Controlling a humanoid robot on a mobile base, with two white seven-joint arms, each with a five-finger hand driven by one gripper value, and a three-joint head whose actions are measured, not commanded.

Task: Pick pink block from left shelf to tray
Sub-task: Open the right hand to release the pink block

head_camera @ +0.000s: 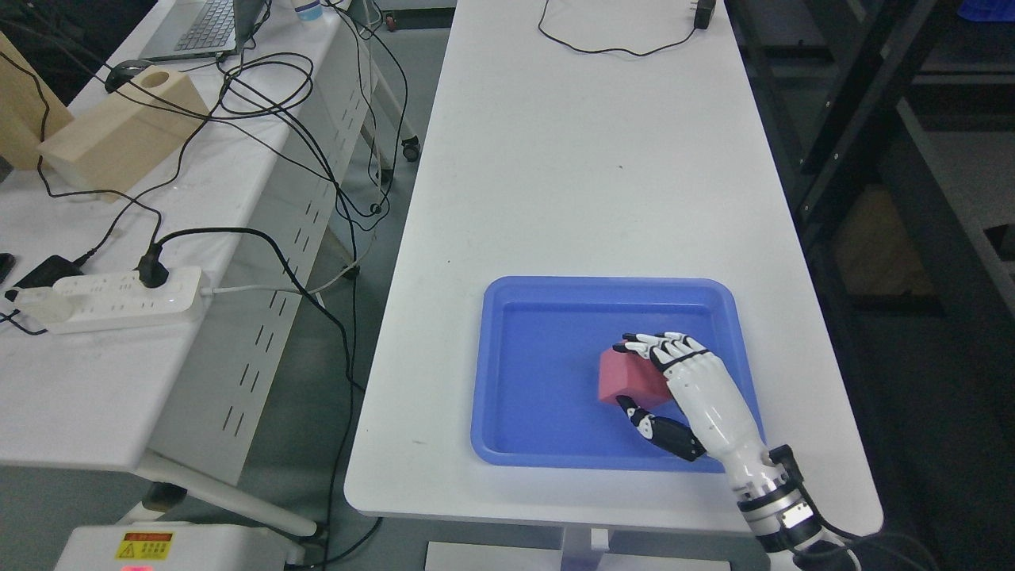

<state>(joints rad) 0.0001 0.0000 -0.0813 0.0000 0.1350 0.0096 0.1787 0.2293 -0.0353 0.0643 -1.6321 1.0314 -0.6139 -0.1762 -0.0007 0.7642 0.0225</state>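
Gripping the pink foam block (626, 377) over the shallow blue plastic tray (539, 373), the right hand (682, 388) looks set to place; next, release cleanly.

Pink block (626, 378), matte, boxy, tilted, inside the blue tray (539, 373) near its middle, tray shallow, rectangular, rounded corners, flat on the white worktop (571, 174), near edge, right of middle

White table (587, 182) bears a blue tray (507, 373) and black cable (610, 49).
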